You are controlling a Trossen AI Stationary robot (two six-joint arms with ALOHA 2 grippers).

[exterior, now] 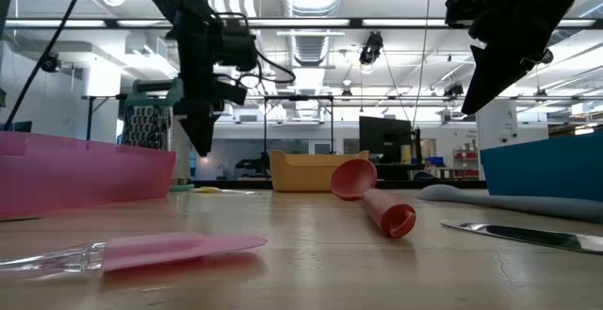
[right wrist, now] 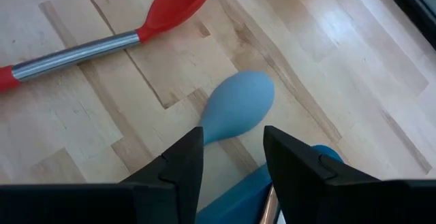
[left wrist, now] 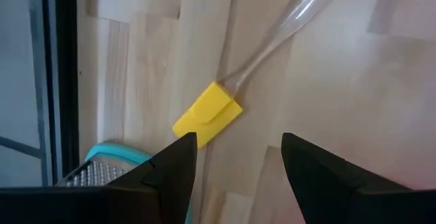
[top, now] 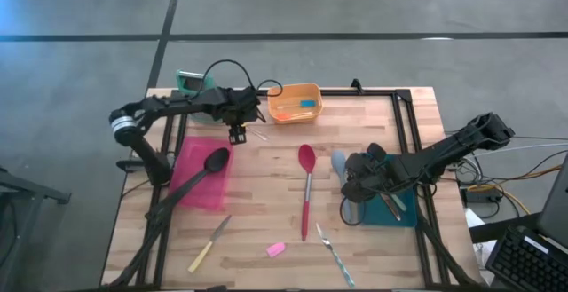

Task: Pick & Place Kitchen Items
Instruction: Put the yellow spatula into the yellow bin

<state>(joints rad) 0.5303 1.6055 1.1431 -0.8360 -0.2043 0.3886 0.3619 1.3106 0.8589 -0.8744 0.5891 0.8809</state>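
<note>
My left gripper [left wrist: 238,157] hangs open, pointing down, over the far-left of the table, above a yellow-headed spatula [left wrist: 208,112] with a clear handle that lies flat on the wood. My right gripper [right wrist: 231,157] is open at the table's right, well above a pale-blue spoon [right wrist: 238,104]. Its fingers are high above the spoon. The spoon's bowl lies on the wood, and its handle runs toward the front beside a blue tray [top: 395,210]. A red spoon [top: 306,185] lies mid-table, and a black spoon [top: 209,163] rests in a pink tray [top: 197,185]. My right gripper hovers well above the pale-blue spoon at a slant. Both fingers are clear of the neck. The spoon lies flat.
An orange tub [top: 295,102] and a green-topped grater [top: 189,81] stand at the far edge. Near the front edge lie a yellow-handled knife [top: 210,243], a small pink piece [top: 276,249] and slim cutlery [top: 333,249]. A black frame rail [top: 404,132] runs along the right.
</note>
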